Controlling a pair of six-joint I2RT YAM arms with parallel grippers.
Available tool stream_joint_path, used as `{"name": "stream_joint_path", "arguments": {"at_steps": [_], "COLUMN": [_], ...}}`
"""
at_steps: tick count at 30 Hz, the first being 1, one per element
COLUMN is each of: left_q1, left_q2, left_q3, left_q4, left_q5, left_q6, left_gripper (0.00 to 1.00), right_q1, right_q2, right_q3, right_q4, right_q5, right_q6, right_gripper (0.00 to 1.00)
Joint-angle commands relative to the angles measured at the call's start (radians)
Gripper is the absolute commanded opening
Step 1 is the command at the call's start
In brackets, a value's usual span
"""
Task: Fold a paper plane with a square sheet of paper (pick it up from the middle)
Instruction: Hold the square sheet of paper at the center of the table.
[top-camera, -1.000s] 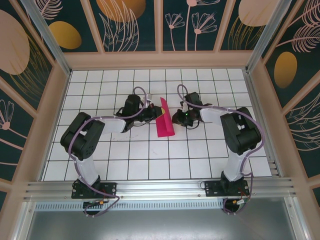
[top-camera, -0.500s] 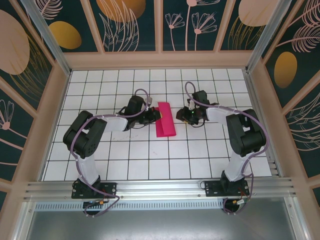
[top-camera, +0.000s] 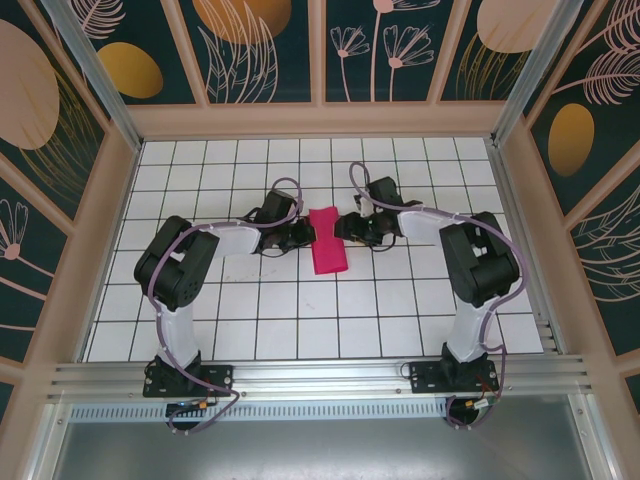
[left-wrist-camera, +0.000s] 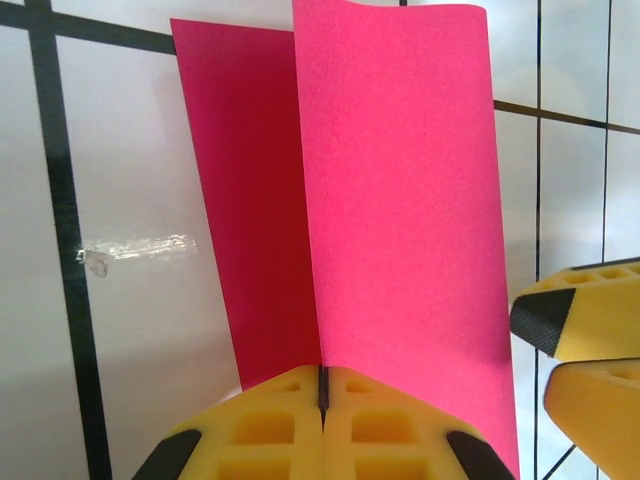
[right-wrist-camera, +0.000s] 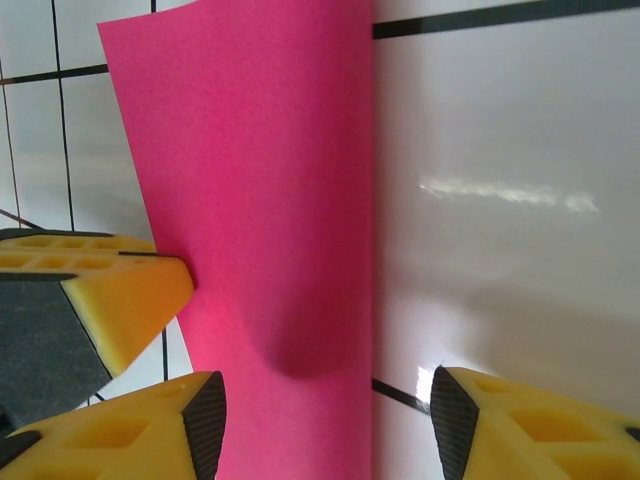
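Note:
The square sheet of paper (top-camera: 327, 241) is magenta-pink and folded lengthwise into a long strip on the white grid table. In the left wrist view the sheet (left-wrist-camera: 400, 200) has one flap raised along the crease. My left gripper (left-wrist-camera: 323, 385) is shut on that crease, and it sits at the strip's left side (top-camera: 300, 236). My right gripper (top-camera: 351, 228) is at the strip's right side. Its yellow fingers (right-wrist-camera: 130, 430) stand apart around the paper's edge (right-wrist-camera: 270, 200), open and not pinching it.
The white gridded table (top-camera: 250, 300) is walled by wooden rails and patterned panels (top-camera: 320, 120). Each gripper's yellow fingers show in the other's wrist view, close together across the strip. The aluminium rail (top-camera: 320, 375) with both arm bases runs along the near edge.
My right gripper has opened, backed off to the right, then come back to the strip's right edge. The upright flap has dropped lower. My left gripper stayed shut and moved down toward the table.

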Motion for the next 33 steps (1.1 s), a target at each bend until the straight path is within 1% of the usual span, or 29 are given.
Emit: {"name": "stream_joint_path", "arguments": {"at_steps": [1,5,9,15,18,20,23,27,30,33], "left_q1": [-0.003,-0.003,-0.003,-0.002,-0.002,-0.002,0.000,0.005,0.006,0.006], "left_q2": [0.019,0.023,0.030,0.027,0.011,-0.016,-0.066,-0.137,-0.173,-0.192], "left_q3": [0.025,0.032,0.039,0.052,0.056,0.056,0.049,0.022,-0.010,-0.052], "left_q4": [-0.040,-0.048,-0.054,-0.085,-0.113,-0.126,-0.137,-0.143,-0.117,-0.047], "left_q5": [-0.025,-0.036,-0.043,-0.071,-0.091,-0.103,-0.128,-0.222,-0.289,-0.307], "left_q6": [0.024,0.027,0.031,0.035,0.035,0.032,0.023,-0.011,-0.033,-0.048], "left_gripper": [0.00,0.00,0.00,0.01,0.13,0.24,0.36,0.42,0.43,0.43], "right_q1": [0.016,0.022,0.024,0.030,0.037,0.044,0.050,0.050,0.051,0.051], "right_q2": [0.042,0.080,0.104,0.145,0.164,0.178,0.196,0.208,0.218,0.228], "right_q3": [0.053,0.080,0.095,0.103,0.101,0.101,0.101,0.100,0.106,0.113], "right_q4": [-0.042,-0.060,-0.073,-0.120,-0.145,-0.157,-0.174,-0.180,-0.184,-0.192], "right_q5": [-0.004,-0.001,0.012,0.084,0.134,0.160,0.202,0.216,0.215,0.212], "right_q6": [-0.033,-0.034,-0.034,-0.027,-0.023,-0.025,-0.035,-0.055,-0.076,-0.097], "right_gripper": [0.60,0.59,0.55,0.50,0.48,0.47,0.44,0.43,0.43,0.43]}}
